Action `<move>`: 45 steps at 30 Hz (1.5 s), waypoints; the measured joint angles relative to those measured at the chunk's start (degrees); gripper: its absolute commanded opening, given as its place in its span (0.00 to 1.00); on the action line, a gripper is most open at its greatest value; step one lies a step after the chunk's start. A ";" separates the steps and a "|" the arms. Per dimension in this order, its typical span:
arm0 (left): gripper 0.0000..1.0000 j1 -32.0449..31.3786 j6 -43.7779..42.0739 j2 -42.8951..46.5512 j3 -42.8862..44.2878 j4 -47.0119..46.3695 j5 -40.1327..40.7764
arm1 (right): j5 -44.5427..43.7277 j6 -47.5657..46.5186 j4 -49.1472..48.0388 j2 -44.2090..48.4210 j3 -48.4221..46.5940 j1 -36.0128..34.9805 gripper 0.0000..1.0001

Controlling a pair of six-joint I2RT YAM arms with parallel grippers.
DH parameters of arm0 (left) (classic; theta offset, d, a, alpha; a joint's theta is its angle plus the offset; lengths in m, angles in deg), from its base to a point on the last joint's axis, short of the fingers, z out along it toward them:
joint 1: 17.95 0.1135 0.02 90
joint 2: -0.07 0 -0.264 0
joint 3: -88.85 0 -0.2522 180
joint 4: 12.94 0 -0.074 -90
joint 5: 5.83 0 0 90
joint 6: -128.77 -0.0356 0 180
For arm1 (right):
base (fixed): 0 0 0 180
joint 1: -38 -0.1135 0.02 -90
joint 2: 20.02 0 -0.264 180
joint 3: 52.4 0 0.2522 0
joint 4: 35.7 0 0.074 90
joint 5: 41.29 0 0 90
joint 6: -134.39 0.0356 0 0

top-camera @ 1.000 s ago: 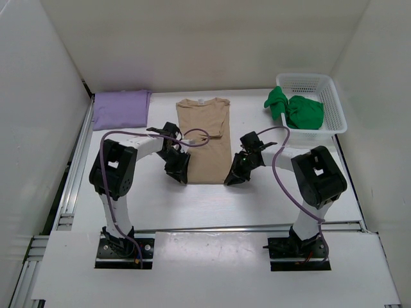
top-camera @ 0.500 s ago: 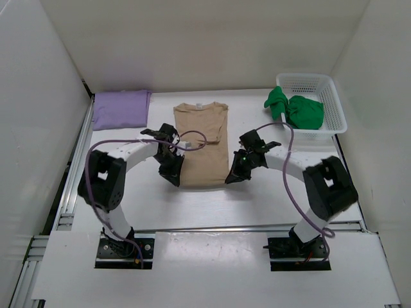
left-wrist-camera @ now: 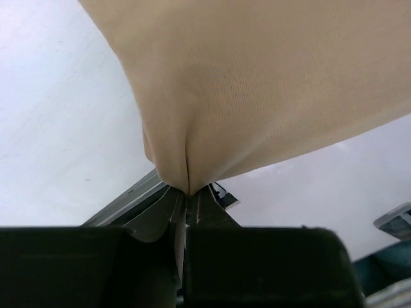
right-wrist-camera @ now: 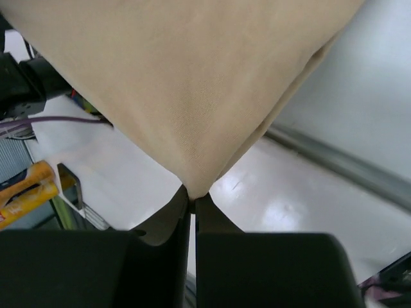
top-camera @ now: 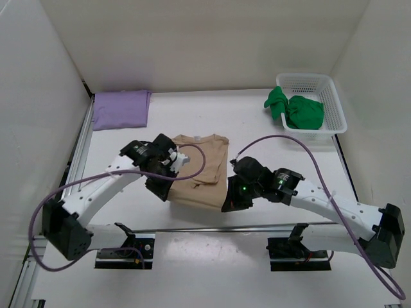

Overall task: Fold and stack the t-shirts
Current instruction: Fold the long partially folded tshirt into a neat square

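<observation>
Tee [top-camera: 212,160], tan, collar far, axis front-back

One shirt [top-camera: 303,112] in basket [top-camera: 334,102] (far right)

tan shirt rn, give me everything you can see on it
The tan t-shirt is plain, soft beige knit, lying lengthwise on the white table, collar at the far end. Its two near hem corners are pinched, one in the left gripper, one in the right gripper, with cloth bunching into creases at each pinch.

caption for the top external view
Left pincer and right pincer grip near corners of the tan t-shirt; purple shirt folded, green shirt in basket
</observation>
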 measured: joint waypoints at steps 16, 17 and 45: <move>0.10 8.48 -0.20 -6.71 16.44 3.30 1.38 | -4.28 -0.02 7.69 -12.15 -17.31 8.35 0.00; 0.10 9.49 -0.20 -8.70 17.49 3.37 0.96 | -3.65 -0.76 7.76 -13.77 -17.75 9.77 0.00; 0.57 23.04 -0.39 -47.45 43.87 -7.39 -8.37 | 5.70 -4.28 2.01 -49.62 -36.54 31.43 0.19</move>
